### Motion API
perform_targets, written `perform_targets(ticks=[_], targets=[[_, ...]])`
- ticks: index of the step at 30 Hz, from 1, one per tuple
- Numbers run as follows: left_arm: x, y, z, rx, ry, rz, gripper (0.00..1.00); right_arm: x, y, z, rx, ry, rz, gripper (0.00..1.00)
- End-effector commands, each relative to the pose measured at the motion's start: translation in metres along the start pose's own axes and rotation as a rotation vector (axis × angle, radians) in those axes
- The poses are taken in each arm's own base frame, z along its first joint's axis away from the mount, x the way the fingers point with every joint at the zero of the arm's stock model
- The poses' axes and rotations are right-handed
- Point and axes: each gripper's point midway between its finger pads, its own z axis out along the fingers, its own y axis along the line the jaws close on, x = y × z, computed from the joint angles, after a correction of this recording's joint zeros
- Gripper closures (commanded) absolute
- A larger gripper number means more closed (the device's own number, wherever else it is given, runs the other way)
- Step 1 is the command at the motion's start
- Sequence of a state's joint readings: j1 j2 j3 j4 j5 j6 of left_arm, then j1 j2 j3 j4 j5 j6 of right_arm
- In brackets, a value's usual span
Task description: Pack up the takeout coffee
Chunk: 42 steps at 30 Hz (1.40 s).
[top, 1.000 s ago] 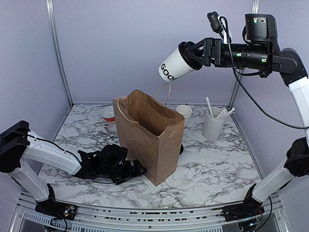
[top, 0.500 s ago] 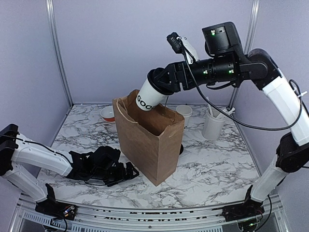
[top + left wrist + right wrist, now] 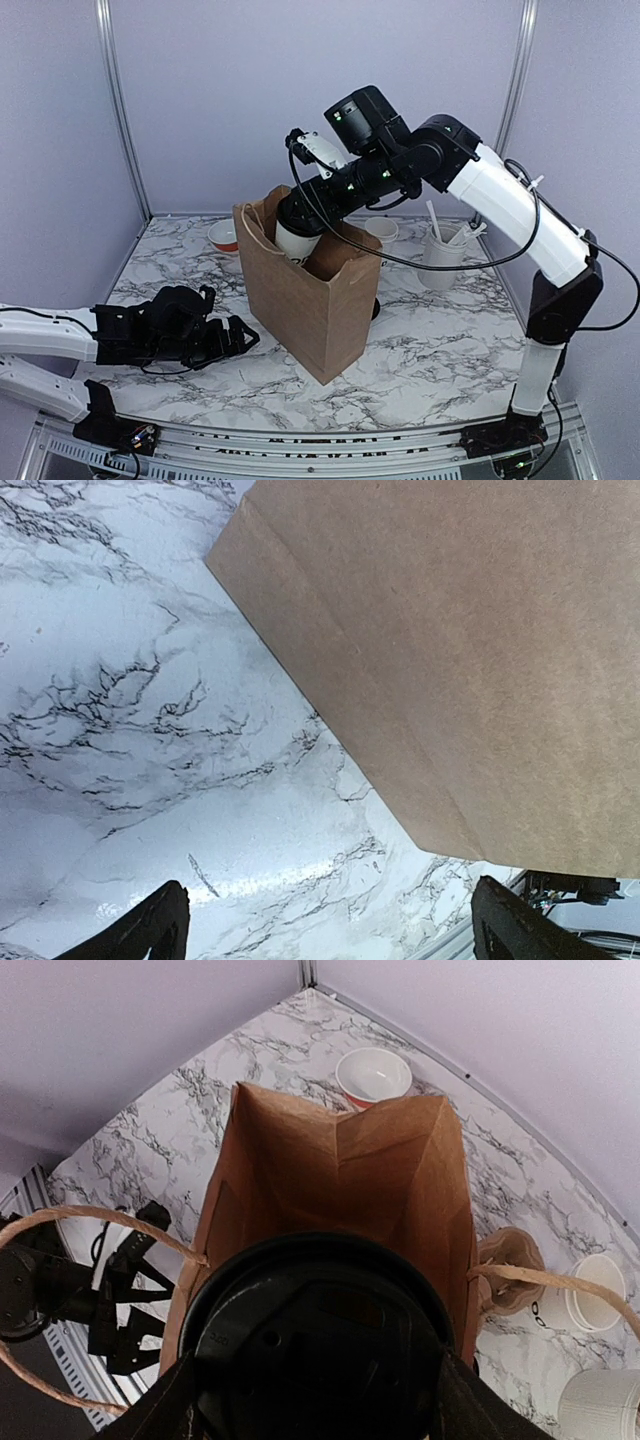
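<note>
The takeout coffee [image 3: 293, 239], a white cup with a black lid [image 3: 315, 1345], is held tilted in my right gripper [image 3: 305, 222], partly sunk into the open mouth of the brown paper bag [image 3: 310, 290]. In the right wrist view the lid fills the space between my fingers, above the bag's open inside [image 3: 345, 1170]. My left gripper [image 3: 225, 338] is open and empty, low over the table left of the bag; its wrist view shows the bag's side [image 3: 470, 650] close ahead.
A white bowl with an orange-red band [image 3: 224, 236] stands behind the bag on the left. A small white cup [image 3: 383, 230] and a larger white cup of white utensils [image 3: 443, 256] stand at the back right. The bag's rope handles [image 3: 90, 1222] hang outward.
My right arm has swung left and down, carrying the coffee from high at the right into the bag's mouth. My left gripper has drawn back to the left, away from the bag.
</note>
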<state>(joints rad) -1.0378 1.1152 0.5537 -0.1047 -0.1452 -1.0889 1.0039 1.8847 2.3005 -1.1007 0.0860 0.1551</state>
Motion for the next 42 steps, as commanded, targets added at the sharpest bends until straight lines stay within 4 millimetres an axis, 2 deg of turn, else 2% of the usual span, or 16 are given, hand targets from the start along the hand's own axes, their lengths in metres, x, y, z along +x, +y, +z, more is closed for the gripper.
perform_targets(ticks=[1, 8, 21, 27, 36, 42], targets=[[-0.012, 0.018, -0.017, -0.059, -0.049, 0.031, 0.01, 0.001, -0.012, 0.005, 0.014, 0.023, -0.009, 0.36], [-0.03, 0.016, -0.031, -0.05, -0.093, 0.042, 0.01, 0.024, -0.009, 0.033, -0.027, 0.111, -0.003, 0.36], [-0.039, 0.022, -0.032, -0.054, -0.097, 0.042, 0.01, 0.067, -0.008, 0.064, -0.035, 0.249, 0.011, 0.37], [-0.039, 0.025, -0.032, -0.052, -0.097, 0.038, 0.01, 0.09, -0.008, 0.072, -0.039, 0.316, 0.022, 0.37], [-0.039, 0.028, -0.033, -0.039, -0.102, 0.03, 0.01, 0.122, -0.007, 0.074, -0.05, 0.415, 0.031, 0.38], [-0.037, 0.029, -0.032, -0.03, -0.099, 0.024, 0.01, 0.134, -0.006, 0.077, -0.057, 0.447, 0.042, 0.38]])
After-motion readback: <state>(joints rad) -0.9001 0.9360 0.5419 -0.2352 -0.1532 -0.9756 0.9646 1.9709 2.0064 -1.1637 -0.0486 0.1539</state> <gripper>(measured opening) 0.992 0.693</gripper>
